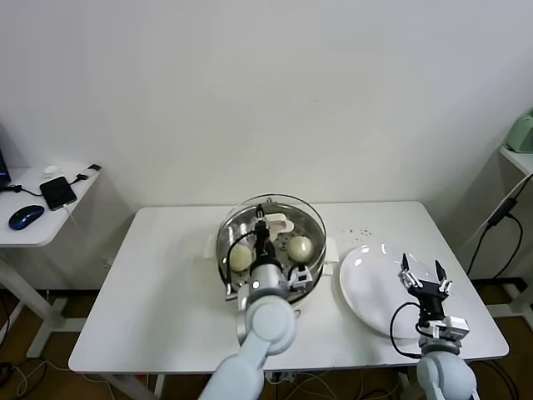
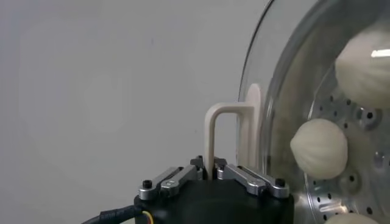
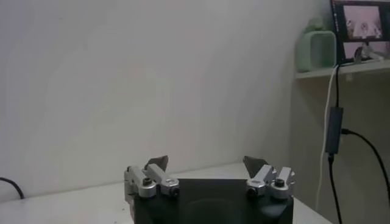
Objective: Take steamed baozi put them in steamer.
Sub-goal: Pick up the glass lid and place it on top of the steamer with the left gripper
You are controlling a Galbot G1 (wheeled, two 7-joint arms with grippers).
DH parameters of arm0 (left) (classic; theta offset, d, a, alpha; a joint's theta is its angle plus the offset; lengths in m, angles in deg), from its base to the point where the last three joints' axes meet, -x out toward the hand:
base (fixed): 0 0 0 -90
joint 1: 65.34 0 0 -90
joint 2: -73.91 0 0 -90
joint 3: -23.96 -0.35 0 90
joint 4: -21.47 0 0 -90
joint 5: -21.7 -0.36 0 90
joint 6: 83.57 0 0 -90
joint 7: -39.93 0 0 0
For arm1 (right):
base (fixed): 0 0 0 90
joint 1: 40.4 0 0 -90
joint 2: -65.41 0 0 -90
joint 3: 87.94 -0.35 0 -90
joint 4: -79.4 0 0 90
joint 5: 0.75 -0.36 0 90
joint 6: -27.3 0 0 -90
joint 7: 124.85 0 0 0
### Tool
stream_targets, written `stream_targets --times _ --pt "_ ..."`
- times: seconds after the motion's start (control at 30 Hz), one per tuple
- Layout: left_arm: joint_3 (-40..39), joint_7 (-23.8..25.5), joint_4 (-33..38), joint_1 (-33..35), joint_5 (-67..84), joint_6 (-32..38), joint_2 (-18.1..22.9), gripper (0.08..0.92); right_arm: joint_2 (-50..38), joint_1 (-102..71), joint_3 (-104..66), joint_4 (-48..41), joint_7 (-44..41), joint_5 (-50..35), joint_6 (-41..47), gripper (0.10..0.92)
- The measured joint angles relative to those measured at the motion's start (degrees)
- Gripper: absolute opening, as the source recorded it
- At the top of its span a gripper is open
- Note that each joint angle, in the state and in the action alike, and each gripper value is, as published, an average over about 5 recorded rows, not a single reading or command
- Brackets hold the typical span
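Baozi [image 1: 300,247] sit in the steamer [image 1: 229,229], the steel pot at the middle of the table [image 1: 166,283]; two buns show clearly in the head view and a third peeks in at the edge of the left wrist view. The glass lid [image 1: 308,218] is over the pot, and the left gripper [image 1: 265,223] is clenched on the lid's white handle [image 2: 214,131], so the step in hand looks like seating or lifting the lid. To do it well, I judge the lid should stay level and centred on the rim, moved straight up or down so its edge clears the buns, and let go only once it rests all round. At the pot's three o'clock lies the white plate [image 1: 366,292], bare of buns; over its right side, at about four o'clock from the pot, the right gripper [image 1: 423,278] hangs idle with fingers spread wide and nothing between them. Beyond is a plain white wall [image 1: 266,92]; a side desk [image 1: 37,229] at nine o'clock carries a phone [image 1: 58,192] and a mouse [image 1: 26,216].
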Motion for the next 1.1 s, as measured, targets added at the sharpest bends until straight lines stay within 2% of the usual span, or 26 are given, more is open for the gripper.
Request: stream_targets --times 0.47,1.1 --pt "-0.2 1.1 -2.9 -0.6 -1.3 0.4 0.0 0.163 -0.2 0.2 0.1 -0.3 0.0 0.0 -0.1 0.823" --pt "0.2 1.2 -3.2 0.2 -1.6 1.7 0.0 0.163 -0.1 0.0 0.1 -0.5 -0.1 0.1 -0.3 0.823"
